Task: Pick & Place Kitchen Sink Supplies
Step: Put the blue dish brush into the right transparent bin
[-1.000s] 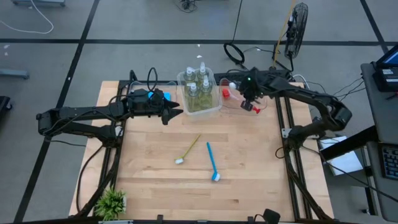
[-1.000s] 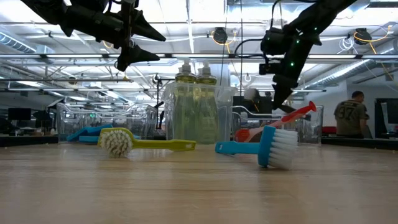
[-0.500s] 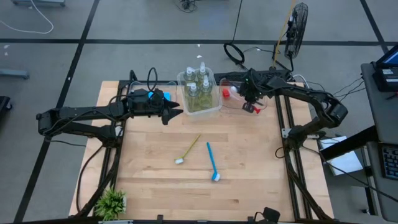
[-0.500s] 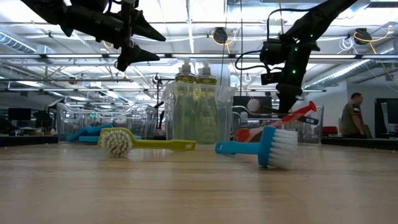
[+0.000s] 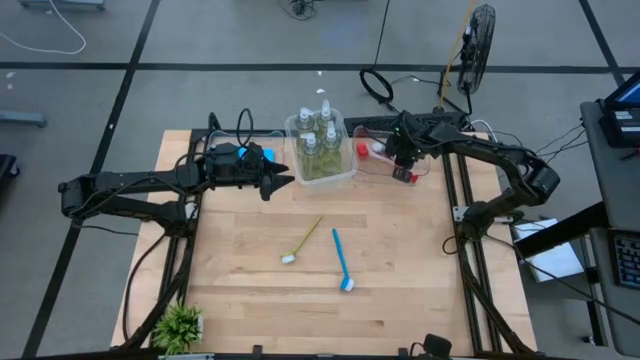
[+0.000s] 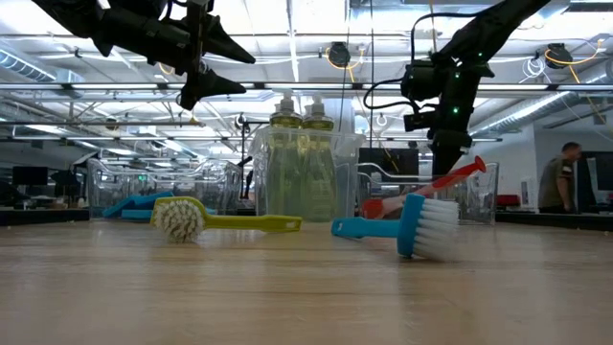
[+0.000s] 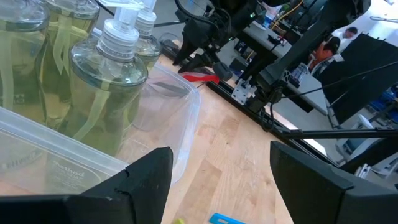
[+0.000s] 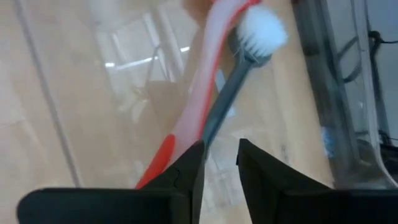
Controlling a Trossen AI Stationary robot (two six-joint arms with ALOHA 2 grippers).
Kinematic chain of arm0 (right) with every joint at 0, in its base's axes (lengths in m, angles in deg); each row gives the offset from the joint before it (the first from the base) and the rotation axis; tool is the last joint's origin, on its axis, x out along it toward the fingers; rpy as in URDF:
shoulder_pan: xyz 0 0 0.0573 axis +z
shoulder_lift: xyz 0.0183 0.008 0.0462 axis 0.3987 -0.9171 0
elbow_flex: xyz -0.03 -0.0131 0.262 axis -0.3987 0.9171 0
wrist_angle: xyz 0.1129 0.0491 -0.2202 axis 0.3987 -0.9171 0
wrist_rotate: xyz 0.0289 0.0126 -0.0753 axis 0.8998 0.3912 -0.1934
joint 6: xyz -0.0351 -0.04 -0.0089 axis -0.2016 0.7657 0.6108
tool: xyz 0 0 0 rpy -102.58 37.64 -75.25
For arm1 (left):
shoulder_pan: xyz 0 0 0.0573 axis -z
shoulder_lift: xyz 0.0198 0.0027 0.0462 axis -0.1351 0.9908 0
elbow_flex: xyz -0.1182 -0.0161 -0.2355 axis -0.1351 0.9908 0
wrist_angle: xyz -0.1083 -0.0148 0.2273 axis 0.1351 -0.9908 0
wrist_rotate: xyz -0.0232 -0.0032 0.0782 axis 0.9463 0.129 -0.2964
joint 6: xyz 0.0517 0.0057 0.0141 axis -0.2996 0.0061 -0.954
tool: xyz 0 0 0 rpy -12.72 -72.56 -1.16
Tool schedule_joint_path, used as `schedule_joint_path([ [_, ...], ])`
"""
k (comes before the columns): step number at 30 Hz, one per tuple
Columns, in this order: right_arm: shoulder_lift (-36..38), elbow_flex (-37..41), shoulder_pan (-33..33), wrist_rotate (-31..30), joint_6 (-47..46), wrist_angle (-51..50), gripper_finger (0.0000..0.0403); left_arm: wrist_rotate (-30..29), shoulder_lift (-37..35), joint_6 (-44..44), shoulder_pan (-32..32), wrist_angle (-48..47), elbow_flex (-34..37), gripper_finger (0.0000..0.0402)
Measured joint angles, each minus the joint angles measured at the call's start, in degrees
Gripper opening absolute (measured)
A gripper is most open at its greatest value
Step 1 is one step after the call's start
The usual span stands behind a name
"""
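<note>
My right claw (image 5: pixel 402 172) now opens a little over the far bin (image 5: pixel 385 172) and lets go of the dark grey brush (image 8: pixel 186 118), while my left claw (image 5: pixel 283 179) waits wide open.

Four pump bottles (image 5: pixel 319 141) upright in bin; yellow-green brush (image 5: pixel 303 240), blue brush (image 5: pixel 341 260) flat mid-table.

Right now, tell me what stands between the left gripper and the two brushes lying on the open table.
Nothing visible. The left gripper hovers open beside the bin of pump bottles. The yellow-green brush and blue brush lie on bare wood nearer the front; the bin stands off to the side, not between.
</note>
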Motion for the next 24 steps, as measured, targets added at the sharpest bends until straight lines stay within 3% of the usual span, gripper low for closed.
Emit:
schedule_joint_path([
  [4,2.96,0.00,0.45,-3.19,0.03,0.55,0.0098,-0.01,0.00,-0.49,0.02,0.02,0.00,0.0269],
  [13,17.60,0.00,0.61,-1.33,-3.93,3.37,0.0085,0.01,0.00,-0.65,0.01,0.04,0.00,0.0269],
  [24,33.15,0.00,1.39,29.07,-15.93,5.74,0.0088,0.04,0.00,-0.29,2.40,0.03,0.00,0.0269],
])
